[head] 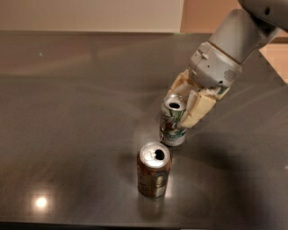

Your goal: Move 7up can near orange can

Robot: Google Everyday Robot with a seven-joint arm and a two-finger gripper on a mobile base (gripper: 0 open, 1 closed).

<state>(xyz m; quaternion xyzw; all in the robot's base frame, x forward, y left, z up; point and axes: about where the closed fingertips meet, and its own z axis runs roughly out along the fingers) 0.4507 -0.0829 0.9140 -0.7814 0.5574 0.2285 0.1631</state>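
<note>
Dark shiny table point(67, 117) w/ a pale wall point(90, 13) behind. Right of the middle, the gripper point(181, 107) has two tan fingers point(198, 110) pinching the 7up can point(172, 129), one on each side. That can stands up straight. Just in front & a bit left stands the orange can point(154, 175), v. close to it.

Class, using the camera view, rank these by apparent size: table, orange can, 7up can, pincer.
1. table
2. pincer, gripping the 7up can
3. orange can and 7up can: look alike; orange sits nearer the camera, so unranked.
</note>
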